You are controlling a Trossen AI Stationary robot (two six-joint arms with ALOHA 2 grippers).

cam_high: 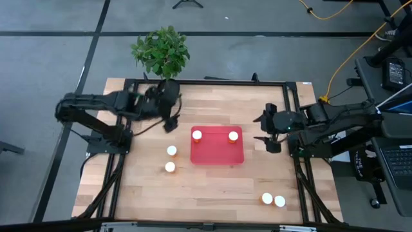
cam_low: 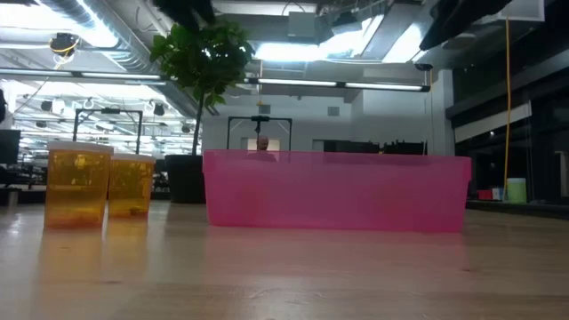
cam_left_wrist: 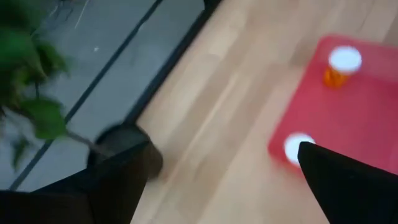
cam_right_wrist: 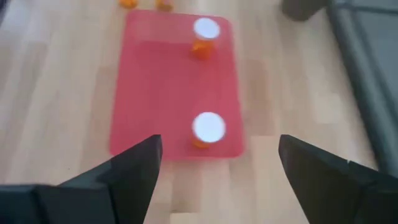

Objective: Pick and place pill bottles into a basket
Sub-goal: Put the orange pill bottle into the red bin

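Note:
The red basket (cam_high: 217,149) lies mid-table with two orange pill bottles standing in its far corners, one left (cam_high: 197,135) and one right (cam_high: 233,136). Two more bottles (cam_high: 172,151) (cam_high: 170,167) stand on the wood left of it, and two (cam_high: 267,198) (cam_high: 280,201) near the front right. My left gripper (cam_high: 170,124) is open and empty, raised left of the basket's far corner. My right gripper (cam_high: 271,134) is open and empty, raised to the basket's right; its wrist view shows the basket (cam_right_wrist: 177,87) and both bottles (cam_right_wrist: 208,127) (cam_right_wrist: 205,31).
A potted plant (cam_high: 162,55) in a black pot stands at the table's far edge behind my left arm. A black frame (cam_high: 212,82) runs around the table. In the low view two bottles (cam_low: 78,187) stand left of the basket's wall (cam_low: 338,191).

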